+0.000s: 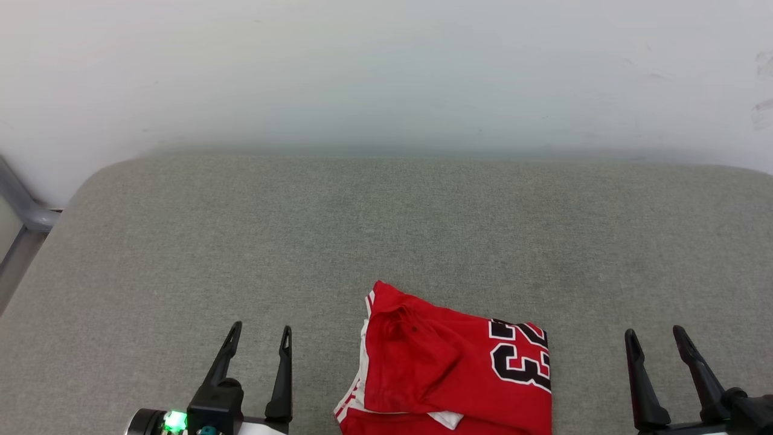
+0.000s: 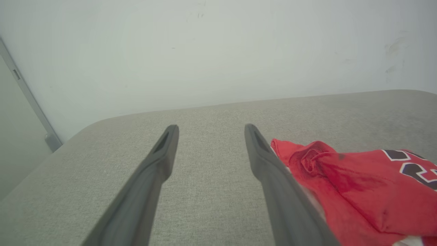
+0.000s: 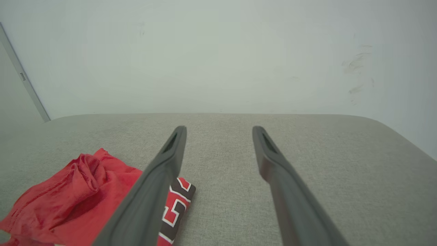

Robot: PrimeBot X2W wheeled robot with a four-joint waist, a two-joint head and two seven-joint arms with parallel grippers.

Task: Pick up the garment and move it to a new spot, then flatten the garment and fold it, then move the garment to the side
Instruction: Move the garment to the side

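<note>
The garment [image 1: 453,368], a red jersey with white trim and a black white-outlined "23", lies folded in a loose bundle on the grey cushion at the bottom middle of the head view. My left gripper [image 1: 259,331] hovers open to its left with nothing between its fingers. Off to the bundle's right, my right gripper [image 1: 655,333] stands open and empty too. In the left wrist view the garment [image 2: 358,184] lies just right of the left gripper [image 2: 209,129]. In the right wrist view the garment [image 3: 78,194] lies left of the right gripper [image 3: 218,130], partly behind one finger.
The grey fabric cushion [image 1: 386,229] stretches wide ahead of the garment, with rounded far corners. A pale wall [image 1: 386,72] rises right behind it. A grey metal frame post [image 1: 24,211] stands at the far left edge.
</note>
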